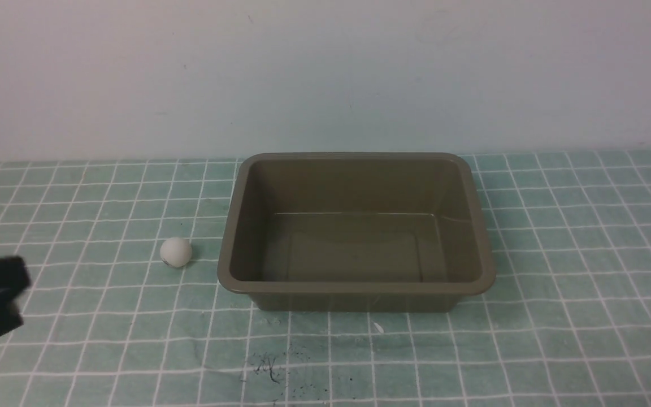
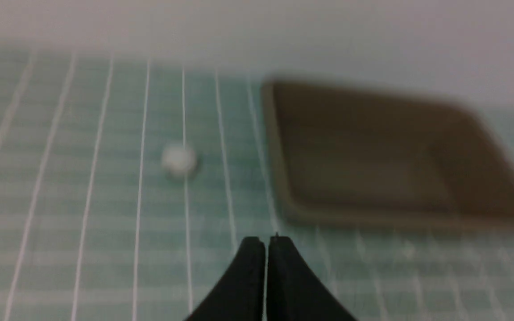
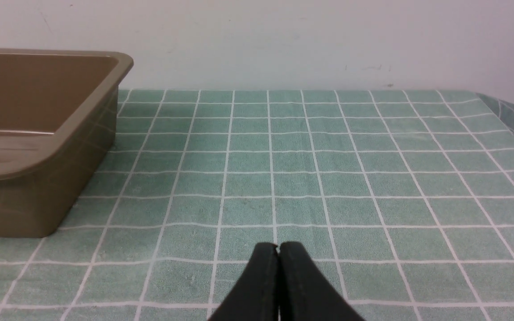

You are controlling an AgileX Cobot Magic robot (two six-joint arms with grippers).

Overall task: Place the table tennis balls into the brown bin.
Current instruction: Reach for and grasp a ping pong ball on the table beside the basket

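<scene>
Our left gripper (image 2: 266, 241), fingers together and empty, hovers left of the brown bin (image 1: 354, 288); the ball (image 1: 176, 251) beside it may roll off if we nudge it.

White ball (image 1: 176, 251) with small dark mark; glossy olive-brown bin (image 1: 354, 289). Mint-green cloth (image 1: 585, 282), white grid lines, dark specks (image 1: 272, 366) near front edge. Pale off-white wall (image 1: 325, 73). Left gripper (image 2: 266, 243), right gripper (image 3: 278, 248): black.
</scene>
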